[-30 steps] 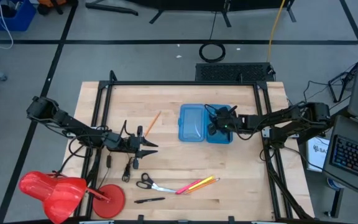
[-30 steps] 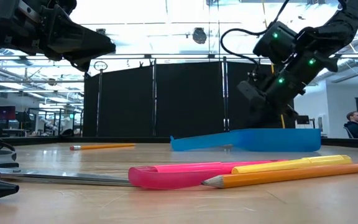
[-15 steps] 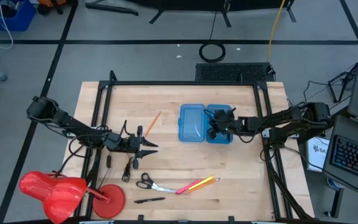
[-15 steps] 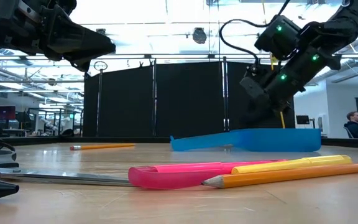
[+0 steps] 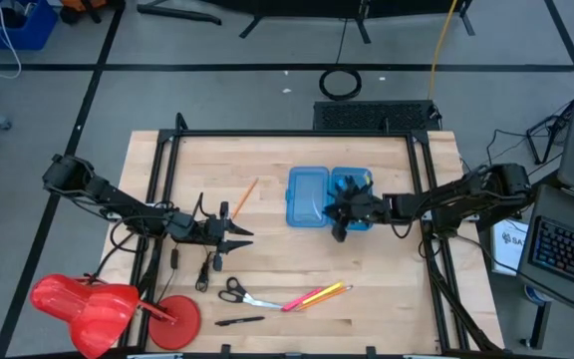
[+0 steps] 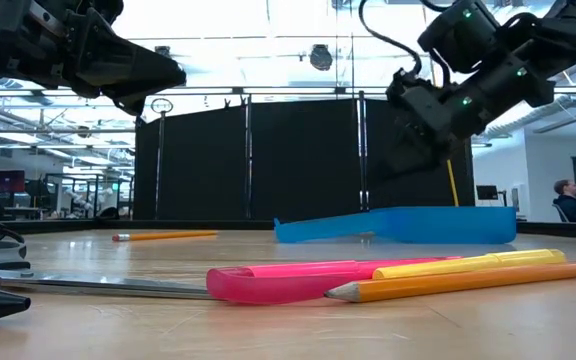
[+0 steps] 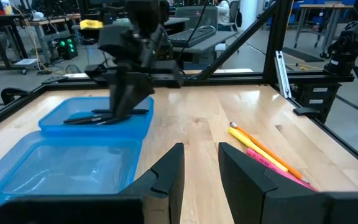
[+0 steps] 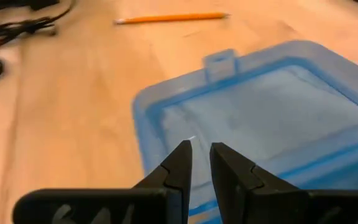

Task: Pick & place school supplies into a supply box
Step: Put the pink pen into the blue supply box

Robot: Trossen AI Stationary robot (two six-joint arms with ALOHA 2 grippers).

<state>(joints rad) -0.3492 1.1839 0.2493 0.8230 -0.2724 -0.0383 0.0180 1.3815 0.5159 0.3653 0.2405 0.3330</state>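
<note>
My right gripper [image 5: 339,217] hovers empty over the supply box [image 5: 308,196] mid-surface, jaws nearly together. The pink and yellow markers [image 5: 315,296] lie nearer the front, long axes running left-right. My left gripper [image 5: 237,234], jaws slightly spread, looks farther back than the markers.
</note>
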